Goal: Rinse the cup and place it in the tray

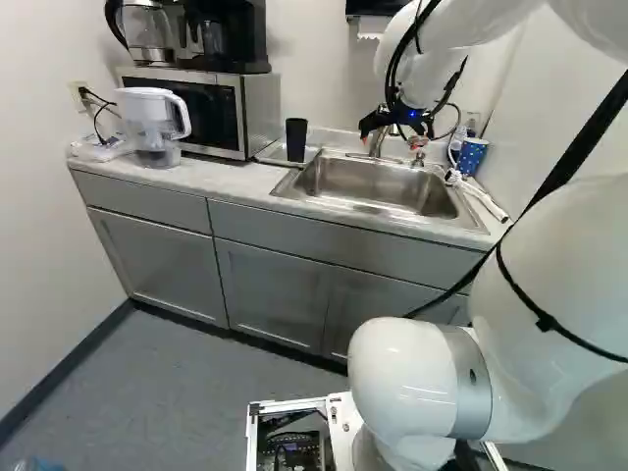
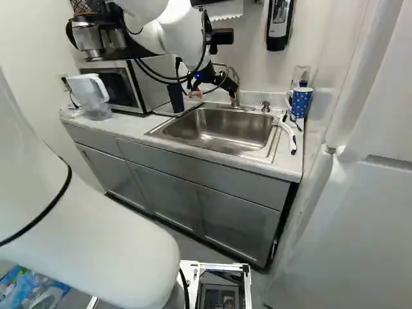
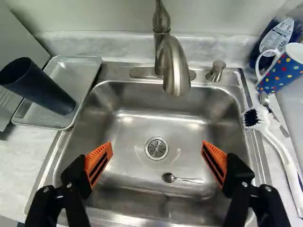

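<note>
The gripper (image 1: 400, 130) hangs over the sink (image 1: 378, 184) near the faucet. In the wrist view the gripper (image 3: 157, 149) stands wide open, nothing between its orange pads, with the basin below. A dark cup (image 3: 38, 87) stands upright in the metal tray (image 3: 84, 71), beside the sink and away from the fingers; the cup (image 1: 296, 139) also shows in the left base view, by the microwave. On the sink's other side is a blue dotted mug (image 3: 283, 68). The faucet (image 3: 174, 66) arches over the basin; no water shows from it.
A spoon (image 3: 182, 178) lies in the basin by the drain. Along the sink's edge rests a white brush (image 3: 279, 149), near another spoon and a bottle (image 3: 277, 35). A microwave (image 1: 211, 113), a coffee maker above it and a water pitcher (image 1: 152, 123) occupy the counter's far end.
</note>
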Tool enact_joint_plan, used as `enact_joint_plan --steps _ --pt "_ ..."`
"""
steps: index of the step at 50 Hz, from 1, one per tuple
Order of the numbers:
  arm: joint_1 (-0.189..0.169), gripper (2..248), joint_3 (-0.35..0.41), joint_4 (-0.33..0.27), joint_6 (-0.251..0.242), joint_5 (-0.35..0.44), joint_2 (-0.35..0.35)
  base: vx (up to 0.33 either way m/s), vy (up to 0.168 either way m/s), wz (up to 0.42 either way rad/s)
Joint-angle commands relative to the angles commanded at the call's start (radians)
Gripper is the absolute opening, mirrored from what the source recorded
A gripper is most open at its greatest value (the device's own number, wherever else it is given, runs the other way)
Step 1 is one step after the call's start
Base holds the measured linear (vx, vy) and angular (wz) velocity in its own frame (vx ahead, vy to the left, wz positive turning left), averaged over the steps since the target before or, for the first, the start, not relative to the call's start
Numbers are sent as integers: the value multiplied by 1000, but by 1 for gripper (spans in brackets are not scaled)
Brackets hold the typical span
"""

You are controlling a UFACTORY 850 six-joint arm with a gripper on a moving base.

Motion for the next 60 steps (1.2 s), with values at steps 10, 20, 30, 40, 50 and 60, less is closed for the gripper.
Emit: enact_joint_plan --steps 10,20,30,40,50,60 --pt "0 247 0 0 0 0 0 -67 0 16" --pt "0 247 0 0 0 0 0 -83 19 -5" --pt "0 247 0 0 0 0 0 -87 26 3" --pt "0 247 0 0 0 0 0 -90 29 3" --pt "0 247 0 0 0 0 0 -96 27 1" --pt "0 247 0 0 0 0 0 -115 34 2"
